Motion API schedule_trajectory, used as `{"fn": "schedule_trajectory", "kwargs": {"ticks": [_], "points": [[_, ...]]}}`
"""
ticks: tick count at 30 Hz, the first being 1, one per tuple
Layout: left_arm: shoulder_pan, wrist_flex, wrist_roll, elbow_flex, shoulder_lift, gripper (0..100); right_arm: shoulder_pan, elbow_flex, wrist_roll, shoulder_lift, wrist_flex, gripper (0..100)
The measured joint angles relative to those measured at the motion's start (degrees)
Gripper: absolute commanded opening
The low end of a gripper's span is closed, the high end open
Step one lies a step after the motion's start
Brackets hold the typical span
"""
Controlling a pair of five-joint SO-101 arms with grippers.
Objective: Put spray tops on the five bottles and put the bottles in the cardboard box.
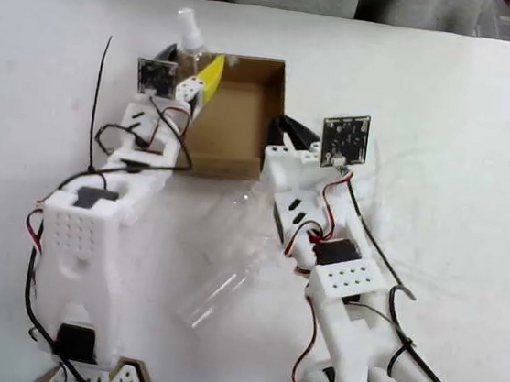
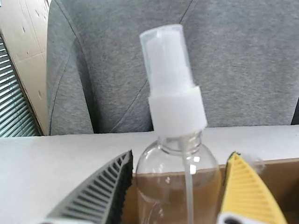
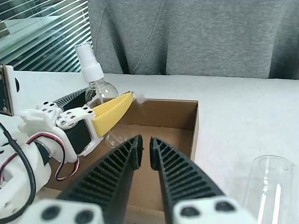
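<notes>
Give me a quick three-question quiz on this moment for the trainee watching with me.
1. True or false: the held bottle in the left gripper carries a spray top.
2. Pick one. The right gripper is: A) clamped on a bottle; B) empty, jaws close together, at the cardboard box; C) holding a spray top.
3. Fill in: the lying bottle between the two arms rests on the ____, outside the box.

Key: 1 true; 2 B; 3 table.
</notes>
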Motion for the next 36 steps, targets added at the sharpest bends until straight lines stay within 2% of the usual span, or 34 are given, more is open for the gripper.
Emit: {"fn": "schedule_trajectory", "kwargs": {"ticks": [8, 15, 26, 30, 36], "points": [[0.0, 0.6, -0.1, 9.0, -10.9, 31, 0.0, 0.0, 0.0, 0.0, 0.0, 1.6], [0.1, 9.7, -3.6, 15.9, -20.5, 31, 0.0, 0.0, 0.0, 0.0, 0.0, 1.6], [0.1, 11.8, -6.2, 38.2, -46.2, 31, 0.0, 0.0, 0.0, 0.0, 0.0, 1.6], [0.1, 19.9, -6.2, 43.1, -56.4, 31, 0.0, 0.0, 0.0, 0.0, 0.0, 1.6], [0.1, 38.0, -6.2, 45.5, -71.1, 31, 0.0, 0.0, 0.0, 0.1, 0.0, 1.6]]}}
